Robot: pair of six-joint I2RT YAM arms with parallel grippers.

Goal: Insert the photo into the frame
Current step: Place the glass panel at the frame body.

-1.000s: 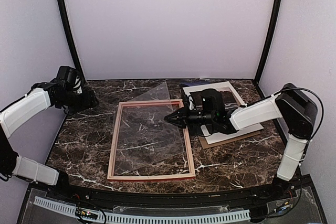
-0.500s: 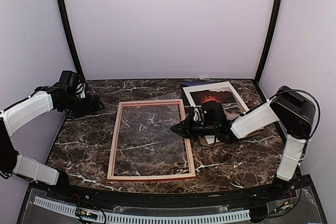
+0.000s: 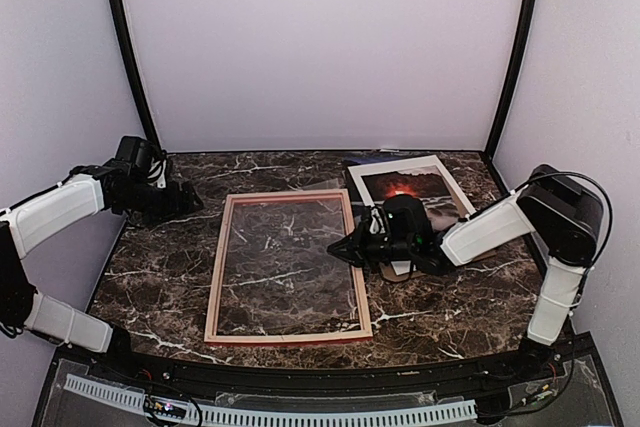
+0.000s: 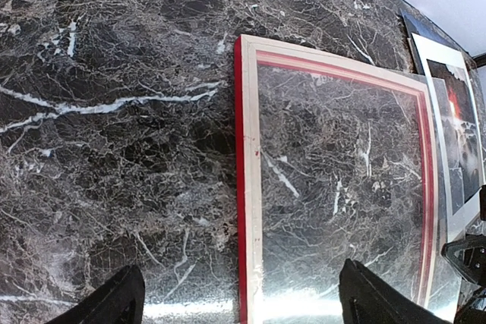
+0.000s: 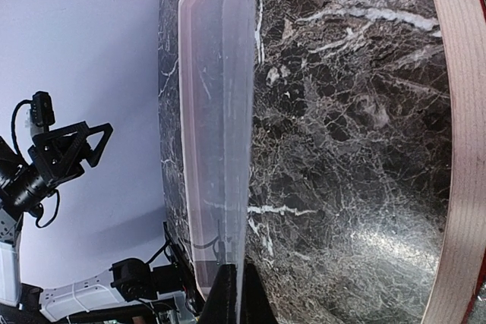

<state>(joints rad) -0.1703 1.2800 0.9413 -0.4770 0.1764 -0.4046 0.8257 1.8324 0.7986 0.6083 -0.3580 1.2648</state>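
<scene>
While the frame (image 3: pixel 219 272) lies flat, pale wood back up, its long axis runs near-to-far across the veined marble worktop (image 3: pixel 160 267).
Left pincer (image 3: pixel 183 199) apart; right pincer (image 3: pixel 337 249) pinched together.

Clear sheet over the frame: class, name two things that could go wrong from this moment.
The clear sheet, pinched by the right gripper, seems to overlap the frame's far rail, so it may not drop in flat.
The right arm hangs over the photo; drawing back low could drag it.
</scene>
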